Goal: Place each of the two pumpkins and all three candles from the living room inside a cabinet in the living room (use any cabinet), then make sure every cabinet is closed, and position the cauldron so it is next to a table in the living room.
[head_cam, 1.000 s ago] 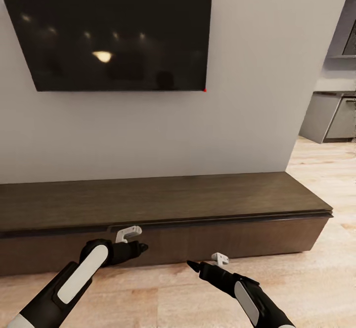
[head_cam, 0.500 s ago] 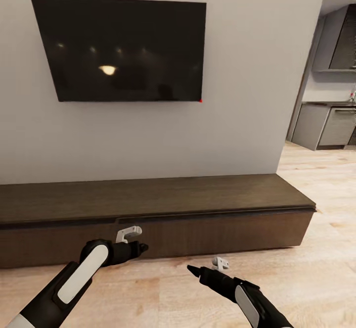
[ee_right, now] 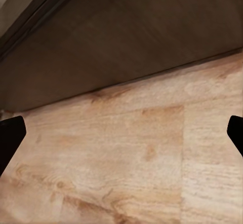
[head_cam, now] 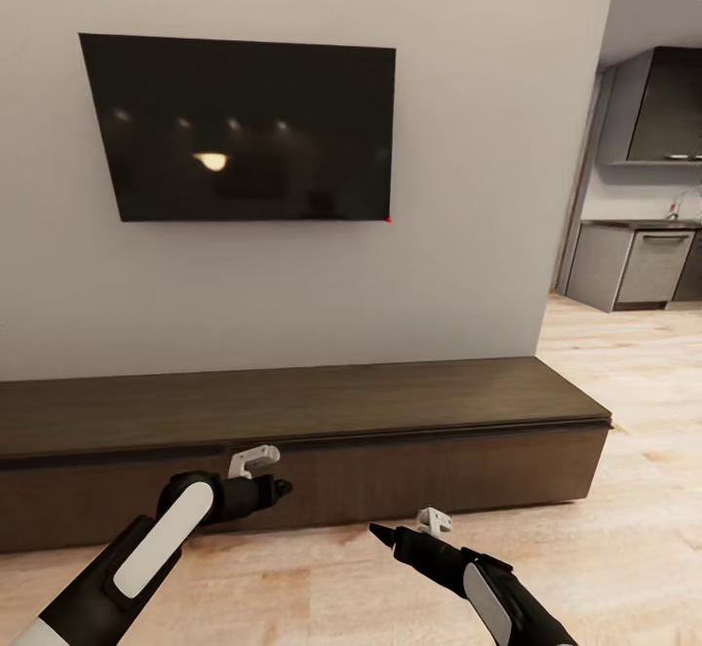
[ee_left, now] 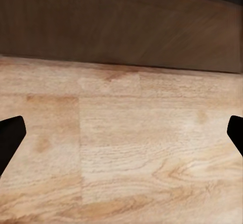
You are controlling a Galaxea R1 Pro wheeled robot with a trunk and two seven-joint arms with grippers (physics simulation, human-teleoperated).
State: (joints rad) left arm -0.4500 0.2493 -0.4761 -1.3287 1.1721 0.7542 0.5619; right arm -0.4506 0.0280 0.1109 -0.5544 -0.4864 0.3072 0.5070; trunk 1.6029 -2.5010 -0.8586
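The cabinet (head_cam: 390,402) is a long, low, dark-brown unit along the grey wall, and all its fronts sit flush and shut. My left gripper (head_cam: 283,486) hangs open just before its front panel, low over the floor. To the right, my right gripper (head_cam: 378,530) is also open above the floorboards, holding nothing. The left wrist view has the cabinet's base (ee_left: 121,26) beyond wide-apart fingertips (ee_left: 10,138). The right wrist view has the cabinet front (ee_right: 131,46) and spread fingertips (ee_right: 10,135). The pumpkins, candles, cauldron and table are out of view.
A black TV (head_cam: 244,130) hangs on the wall above the cabinet. Light wooden floor (head_cam: 634,529) runs to the right past the cabinet's end. Grey kitchen cupboards (head_cam: 634,266) stand in the far right background.
The whole picture has shifted: the camera has drawn back and risen, so the cabinet and TV look smaller and more of the kitchen shows. Both arms hold the same pose.
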